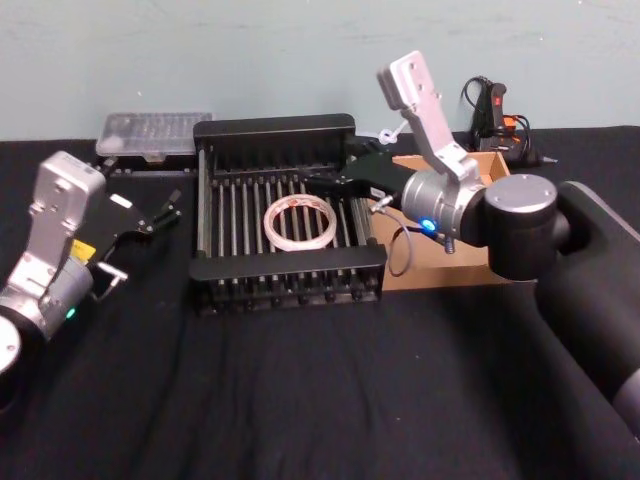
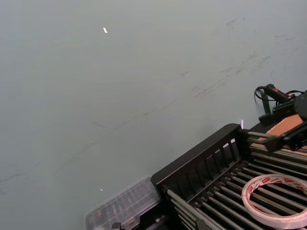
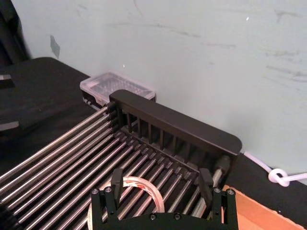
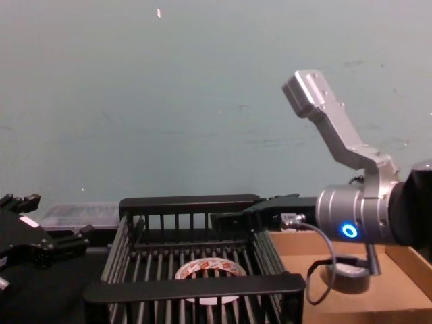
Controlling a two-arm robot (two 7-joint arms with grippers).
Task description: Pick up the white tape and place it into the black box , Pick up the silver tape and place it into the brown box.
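Head view looks down on a desk (image 1: 300, 400) covered in black cloth, with a pale wall behind it. Largest on it is the black box (image 1: 285, 210), a slatted crate with a barred bottom, sitting at the middle of the desk. Touching its right side is the brown box (image 1: 440, 270), a shallow cardboard tray largely hidden under the right arm. From the chest view a grey roll, the silver tape (image 4: 347, 275), lies on the floor of that tray just beside the arm's cable.

Behind the crate's left corner lies a clear plastic case (image 1: 153, 135). Past the tray's far right corner stands a black tool with orange parts (image 1: 497, 120).

Flat on the bars of the crate, near the middle, lies the white tape (image 1: 299, 222), a thin ring with red marks on its inner core.

Reaching over the crate's right rim near the far corner, the right end effector (image 3: 162, 184) has its fingers spread wide apart and holds nothing. Just to the left of the crate, the left end effector (image 1: 160, 213) hovers above the cloth, its fingers parted and empty.
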